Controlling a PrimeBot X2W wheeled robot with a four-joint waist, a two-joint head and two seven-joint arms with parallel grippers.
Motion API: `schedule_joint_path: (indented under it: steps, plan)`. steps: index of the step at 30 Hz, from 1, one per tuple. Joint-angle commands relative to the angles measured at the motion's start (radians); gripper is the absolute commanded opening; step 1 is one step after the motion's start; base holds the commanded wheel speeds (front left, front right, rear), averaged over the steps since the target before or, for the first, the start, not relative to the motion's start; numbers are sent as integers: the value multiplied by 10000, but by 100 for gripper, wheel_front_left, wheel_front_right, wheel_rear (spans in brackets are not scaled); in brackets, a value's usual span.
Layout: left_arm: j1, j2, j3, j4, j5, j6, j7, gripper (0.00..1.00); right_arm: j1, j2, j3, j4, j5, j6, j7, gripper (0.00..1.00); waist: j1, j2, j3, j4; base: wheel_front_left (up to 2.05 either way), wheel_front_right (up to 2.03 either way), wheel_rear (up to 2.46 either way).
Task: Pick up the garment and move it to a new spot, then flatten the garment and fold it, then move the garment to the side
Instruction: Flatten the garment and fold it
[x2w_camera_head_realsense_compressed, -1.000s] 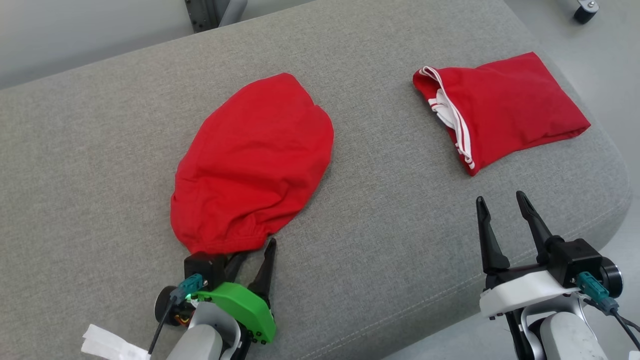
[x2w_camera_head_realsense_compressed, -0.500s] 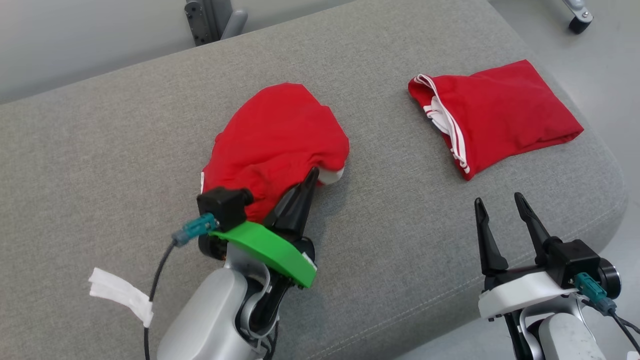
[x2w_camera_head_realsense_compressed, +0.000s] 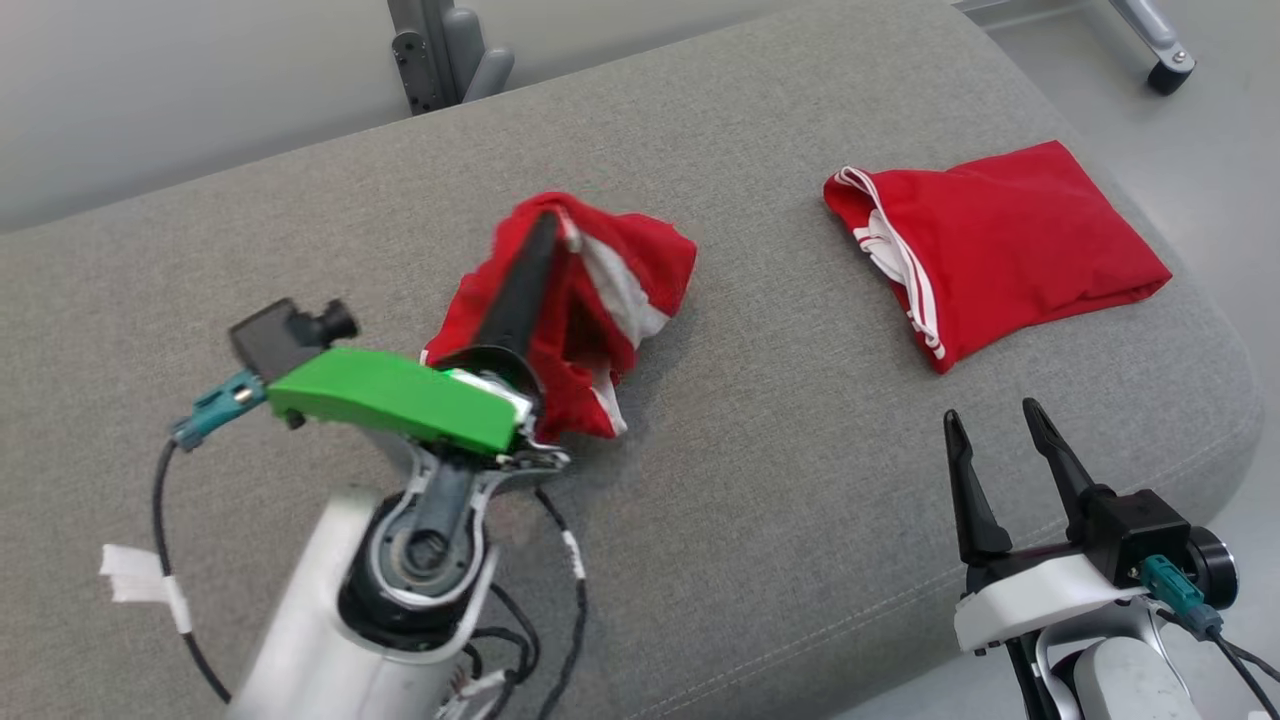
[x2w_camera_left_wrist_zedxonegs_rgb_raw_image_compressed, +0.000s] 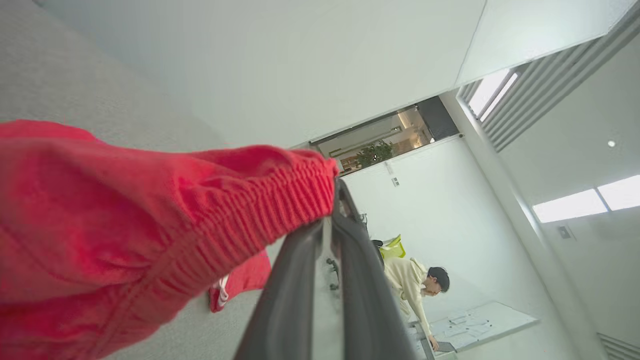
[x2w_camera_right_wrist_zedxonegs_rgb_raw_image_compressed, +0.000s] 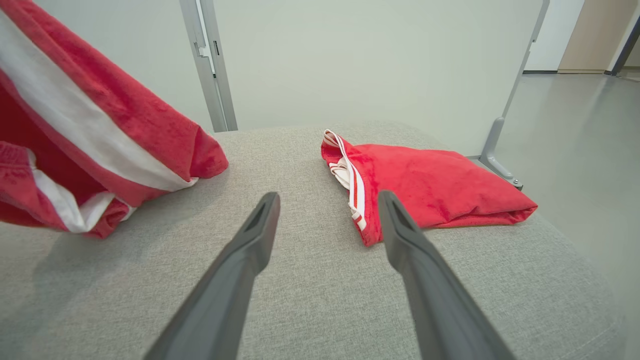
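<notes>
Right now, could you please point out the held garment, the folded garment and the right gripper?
held garment (x2w_camera_head_realsense_compressed: 662, 250): head view, red cloth near its top.
folded garment (x2w_camera_head_realsense_compressed: 1010, 240): head view, middle of its red top face.
right gripper (x2w_camera_head_realsense_compressed: 990, 410): head view, midway between its fingertips.

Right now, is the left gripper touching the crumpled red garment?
Touching. The left wrist view shows the left gripper shut on the ribbed edge of the crumpled garment.

green wrist cover (x2w_camera_head_realsense_compressed: 395, 395), dark fingers (x2w_camera_head_realsense_compressed: 520, 290), teal plugs (x2w_camera_head_realsense_compressed: 205, 420)
</notes>
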Motion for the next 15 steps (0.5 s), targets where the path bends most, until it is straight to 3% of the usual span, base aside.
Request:
schedule_joint_path:
  steps: [1,4,8,15]
  plan:
    - [253,67,532,236,-415,424,-119,0,72,-9,-12,8,-17,-15,-28,100,0,109,48,88,0,0,0]
    - [403,534,1526,933,-618,939,-431,0,57,-6,-13,31,-9,-15,-28,100,0,109,140,213,0,0,0]
    - [847,1217,2601,2108,-760,1105,-741,0,82,-8,-12,74,53,-15,-28,100,0,109,264,382,0,0,0]
    - [2149,2163,3023,3203,-1157,452,-26,0,135,-9,-95,125,82,-15,-29,100,0,109,434,805,0,0,0]
